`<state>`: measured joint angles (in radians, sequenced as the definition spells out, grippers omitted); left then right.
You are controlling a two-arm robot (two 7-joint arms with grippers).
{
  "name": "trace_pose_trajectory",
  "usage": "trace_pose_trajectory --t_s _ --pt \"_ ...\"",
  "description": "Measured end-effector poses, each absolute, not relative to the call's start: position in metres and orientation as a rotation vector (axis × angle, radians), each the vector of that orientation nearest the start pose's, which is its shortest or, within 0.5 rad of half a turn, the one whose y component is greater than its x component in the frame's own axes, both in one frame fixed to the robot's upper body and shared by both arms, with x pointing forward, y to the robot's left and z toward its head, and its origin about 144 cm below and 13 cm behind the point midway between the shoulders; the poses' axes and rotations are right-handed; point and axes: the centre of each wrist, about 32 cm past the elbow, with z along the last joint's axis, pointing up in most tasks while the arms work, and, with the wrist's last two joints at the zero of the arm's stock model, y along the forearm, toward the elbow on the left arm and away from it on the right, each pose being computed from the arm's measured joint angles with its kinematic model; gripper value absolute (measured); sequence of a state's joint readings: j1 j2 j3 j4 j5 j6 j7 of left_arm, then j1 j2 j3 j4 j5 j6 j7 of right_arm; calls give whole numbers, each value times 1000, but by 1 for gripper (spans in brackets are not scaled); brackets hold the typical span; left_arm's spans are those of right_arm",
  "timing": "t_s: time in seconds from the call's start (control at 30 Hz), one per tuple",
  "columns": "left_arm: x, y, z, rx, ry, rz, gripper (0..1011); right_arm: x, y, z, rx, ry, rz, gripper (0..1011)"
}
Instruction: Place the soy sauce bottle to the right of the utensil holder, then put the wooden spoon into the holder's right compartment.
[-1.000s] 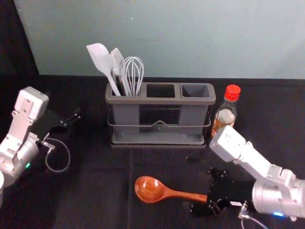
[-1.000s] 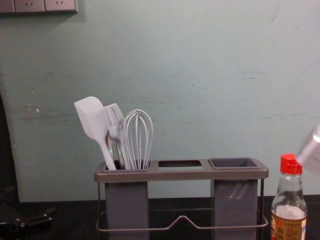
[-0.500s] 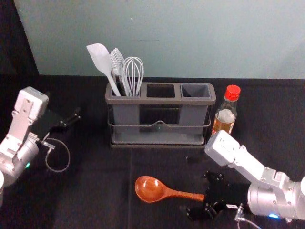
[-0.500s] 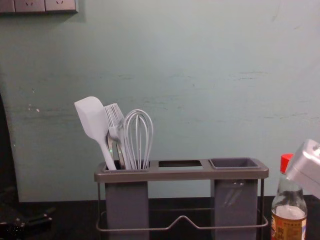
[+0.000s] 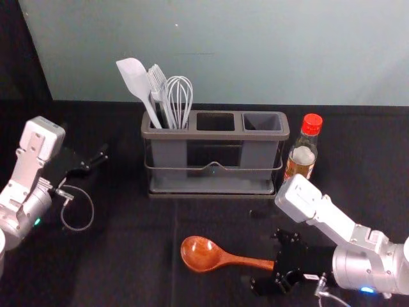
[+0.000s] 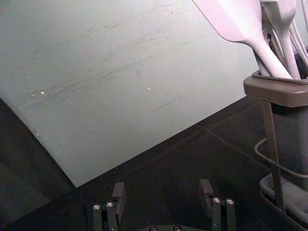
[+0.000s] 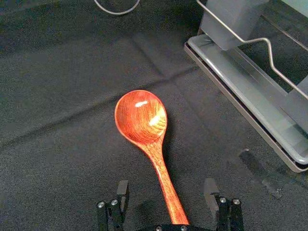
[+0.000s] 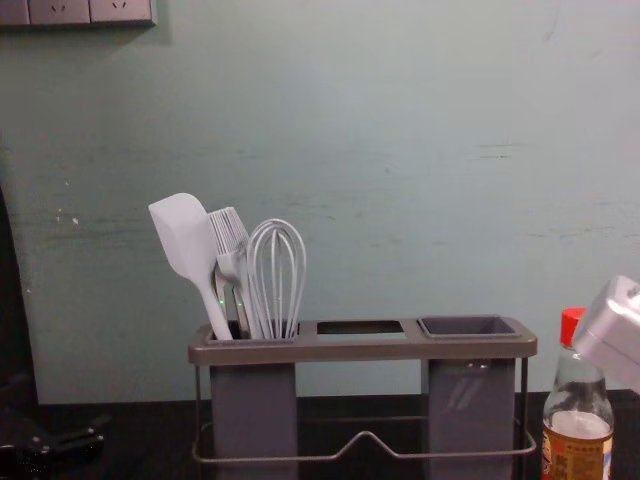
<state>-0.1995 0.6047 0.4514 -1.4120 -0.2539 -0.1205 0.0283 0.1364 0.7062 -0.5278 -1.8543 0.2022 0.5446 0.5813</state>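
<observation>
Straddling the handle of a wooden spoon (image 5: 204, 254), the right gripper (image 5: 266, 263) reaches in low over the counter (image 5: 128, 256), toward its near right corner. Its jaws stand apart on either side of the handle, with a gap showing to each side in the right wrist view. The spoon lies in front of the utensil holder (image 5: 214, 135), toward the counter's near edge, its bowl pointing to the left edge and its handle to the right.

A red-capped soy sauce bottle (image 5: 300, 160) stands upright just beside the holder's right end; in the chest view, part of the right arm (image 8: 612, 335) covers one side of its cap and neck. A white spatula (image 5: 133, 78), a fork (image 5: 156, 80) and a whisk (image 5: 179, 96) rise from the holder's left compartment (image 5: 167, 153), while its right compartment (image 5: 262, 121) sits nearest the bottle. Parked near the counter's left edge, the left gripper (image 5: 96, 161) has its jaws spread wide. Behind the counter's far edge rises a grey-green wall (image 5: 255, 64).
</observation>
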Motion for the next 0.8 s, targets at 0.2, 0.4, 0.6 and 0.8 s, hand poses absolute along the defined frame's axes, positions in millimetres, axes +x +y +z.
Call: trace_pose_trajectory --t_s 0.2,0.4,0.6,0.8 --pt "489 310 1140 304 -285 1248 1005 439 -244 1213 -701 45 -523 1003" --pt "489 310 1140 304 -285 1248 1005 439 -244 1213 -701 45 -524 1003" --pt "489 310 1140 304 -285 1248 1005 439 -244 1213 -702 45 -525 1003" --pt "489 310 1140 304 -285 1248 1005 439 -244 1213 -702 45 -525 1003"
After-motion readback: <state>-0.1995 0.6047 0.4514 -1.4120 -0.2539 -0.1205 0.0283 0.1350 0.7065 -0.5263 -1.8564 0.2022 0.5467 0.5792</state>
